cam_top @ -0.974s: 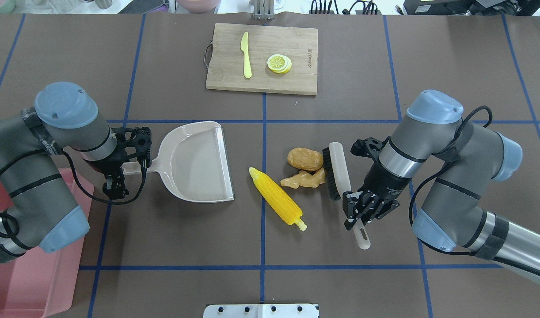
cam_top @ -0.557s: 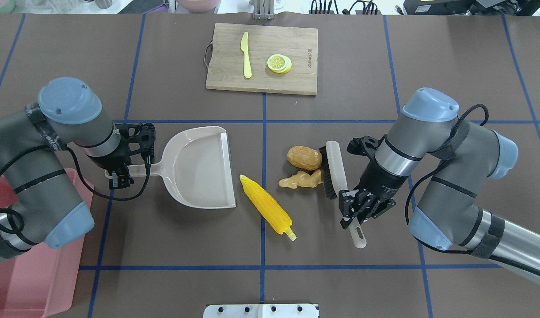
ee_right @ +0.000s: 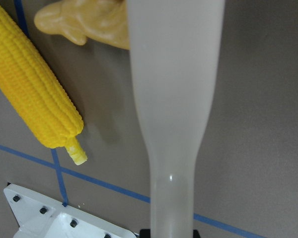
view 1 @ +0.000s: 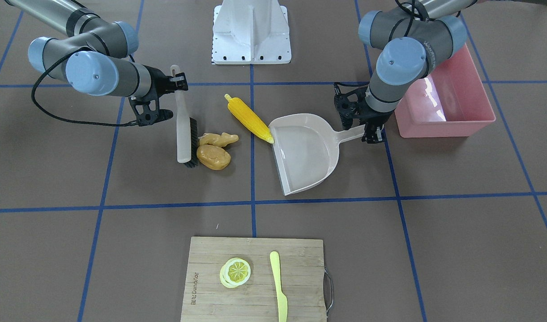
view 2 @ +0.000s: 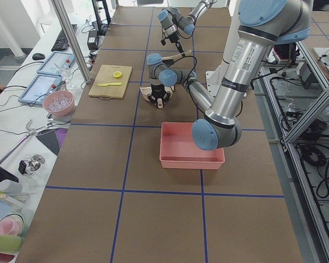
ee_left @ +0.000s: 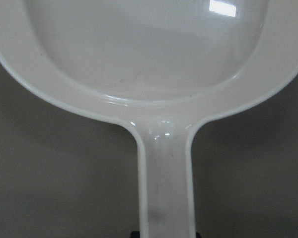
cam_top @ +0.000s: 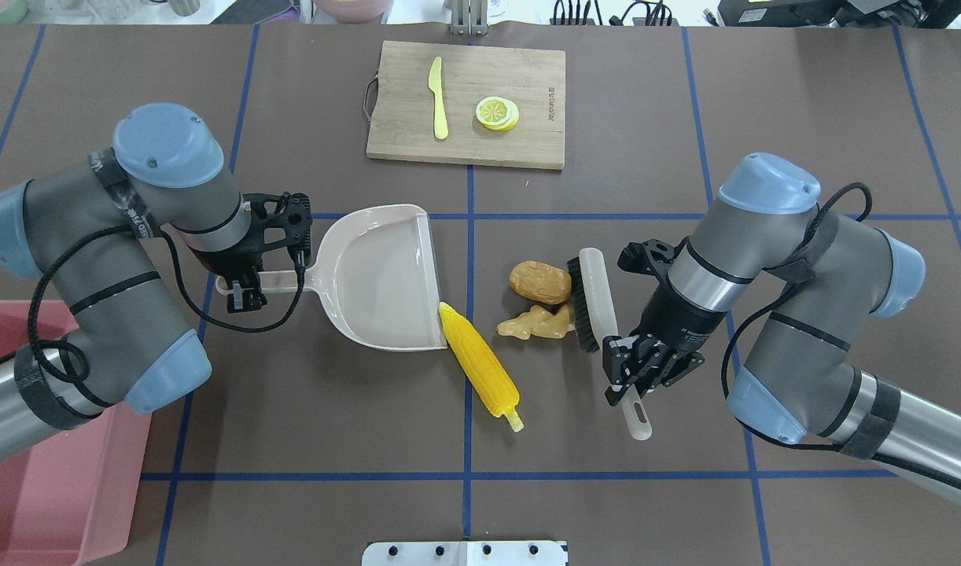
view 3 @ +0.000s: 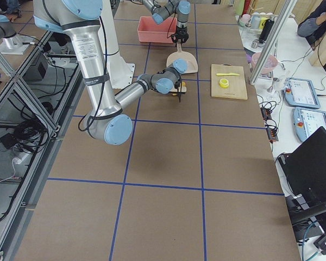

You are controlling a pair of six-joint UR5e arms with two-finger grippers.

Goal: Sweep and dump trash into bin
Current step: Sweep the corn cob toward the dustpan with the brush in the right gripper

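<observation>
One bin: pink box at 8 o'clock of the dustpan, beside the left arm. It looks placed there for a short tip-out.
Left gripper: fingers clamped on the dustpan's handle, steadying the pan on the table.
Dustpan: mouth faces 3 o'clock, toward the trash, ready to receive it.
Corn cob: tip touches the lip's 5 o'clock corner. The body lies outside, angled toward 5 o'clock.
Ginger root: between lip and brush, not yet in.
Potato: just at 12 o'clock of the ginger.
Brush: bristles face 9 o'clock against both pieces, so a push would drive them panward.
Right gripper: closed on the brush handle, at 6 o'clock of the bristles.
</observation>
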